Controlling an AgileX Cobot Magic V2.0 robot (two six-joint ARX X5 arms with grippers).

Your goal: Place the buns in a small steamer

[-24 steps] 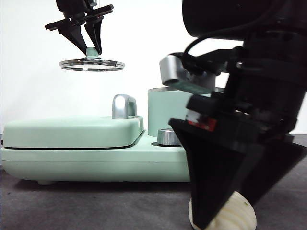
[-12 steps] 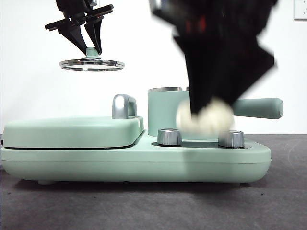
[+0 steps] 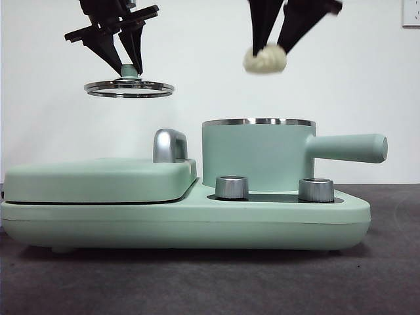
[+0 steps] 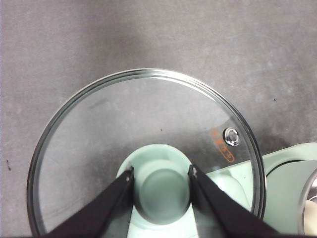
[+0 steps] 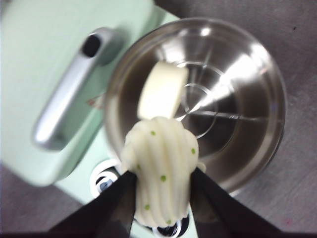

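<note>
The ridged bun has been lifted from the dark tabletop, where it lay a second ago, and is now carried high above the open small steamer, clamped between the jaws of the right gripper. In the right wrist view the bun is seen squeezed at both sides, with green specks on its ridges, and it hangs over the steamer rim toward the 7 o'clock side of the steel bowl rather than over its centre. The smooth roll bun is already lying inside the bowl, toward 10 o'clock of the centre.

The glass lid is held aloft, unchanged over the last second, by the left gripper, whose jaws are closed on the green knob; it is kept well apart from the steamer, above the flat griddle lid with its chrome handle.

By this reading one bun is placed and the second is nearly over its target. A short shift toward the bowl's centre and a lowering would be called for before release, so that the bun is not dropped onto the rim or the control knobs.
</note>
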